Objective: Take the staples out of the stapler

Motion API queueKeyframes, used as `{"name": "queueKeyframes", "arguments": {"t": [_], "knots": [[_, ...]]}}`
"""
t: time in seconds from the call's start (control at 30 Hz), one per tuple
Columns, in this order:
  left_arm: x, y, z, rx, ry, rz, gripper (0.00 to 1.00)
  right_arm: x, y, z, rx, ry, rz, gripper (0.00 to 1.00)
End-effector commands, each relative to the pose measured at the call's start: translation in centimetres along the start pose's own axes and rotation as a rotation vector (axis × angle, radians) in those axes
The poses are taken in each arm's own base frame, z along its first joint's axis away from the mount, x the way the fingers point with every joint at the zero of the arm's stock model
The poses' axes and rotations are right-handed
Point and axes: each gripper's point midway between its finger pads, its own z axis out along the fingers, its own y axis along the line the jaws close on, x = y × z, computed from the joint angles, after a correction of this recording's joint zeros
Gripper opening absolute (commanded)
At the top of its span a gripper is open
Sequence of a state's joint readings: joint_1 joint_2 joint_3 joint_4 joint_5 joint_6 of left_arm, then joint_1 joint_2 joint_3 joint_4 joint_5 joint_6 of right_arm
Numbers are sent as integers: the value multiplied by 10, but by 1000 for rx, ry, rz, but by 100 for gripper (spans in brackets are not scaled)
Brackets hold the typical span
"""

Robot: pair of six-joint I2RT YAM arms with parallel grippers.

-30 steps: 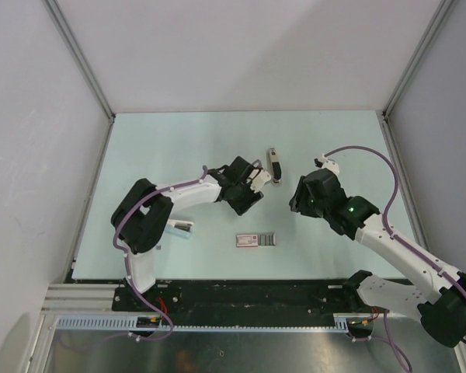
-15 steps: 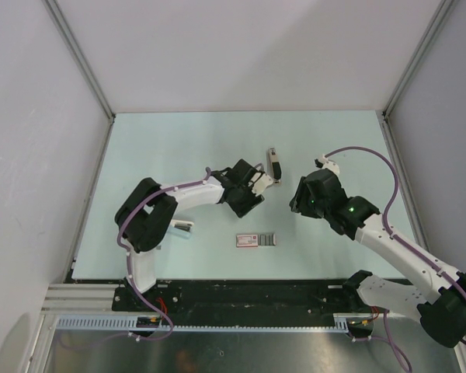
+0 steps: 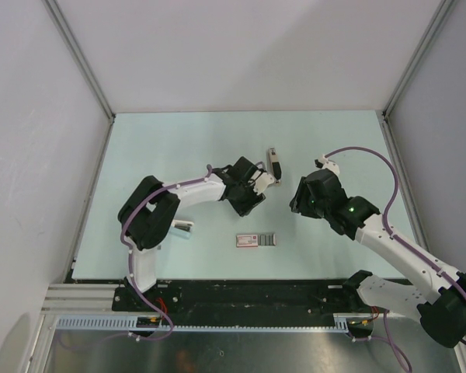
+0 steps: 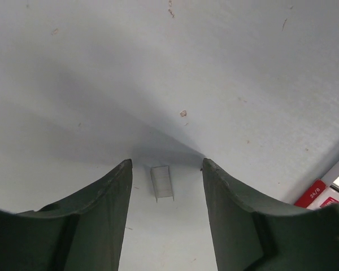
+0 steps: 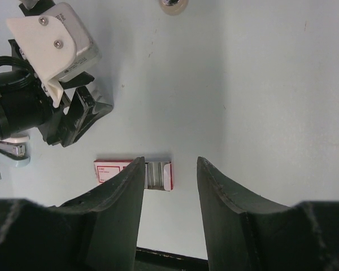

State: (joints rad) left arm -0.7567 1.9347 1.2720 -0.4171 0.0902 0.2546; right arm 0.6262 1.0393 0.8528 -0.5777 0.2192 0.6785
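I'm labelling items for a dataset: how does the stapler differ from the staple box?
The stapler is slim and black with a cream end; the staple box is a wider red-and-white rectangle. The stapler lies front-to-back, farther out on the table; the staple box lies crosswise, nearer the near edge. Both rest on the table, ungripped.

Slim black stapler [image 3: 272,163], lying flat, staple strip [image 4: 162,182] lying loose

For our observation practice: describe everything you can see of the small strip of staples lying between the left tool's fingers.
The strip of staples is short, silvery grey metal, finely ribbed along its length. It lies loose on the pale table, pointing lengthwise away from the wrist camera, centred between the open left tool's dark fingers; neither touches it.
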Motion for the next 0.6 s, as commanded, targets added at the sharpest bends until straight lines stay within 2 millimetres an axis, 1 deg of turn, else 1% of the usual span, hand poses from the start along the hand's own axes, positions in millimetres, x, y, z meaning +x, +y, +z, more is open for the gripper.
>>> {"name": "queueKeyframes", "arguments": {"t": [0.0, 0.27, 0.57], "knots": [[11, -10, 7, 102, 48, 1, 57, -7, 3, -4, -24, -30, -2, 46], [21, -6, 10, 97, 75, -9, 57, -7, 4, -3, -25, -24, -3, 46], [28, 7, 8, 53, 92, -33, 56, -6, 4, -2, -24, -24, -1, 45]]}}
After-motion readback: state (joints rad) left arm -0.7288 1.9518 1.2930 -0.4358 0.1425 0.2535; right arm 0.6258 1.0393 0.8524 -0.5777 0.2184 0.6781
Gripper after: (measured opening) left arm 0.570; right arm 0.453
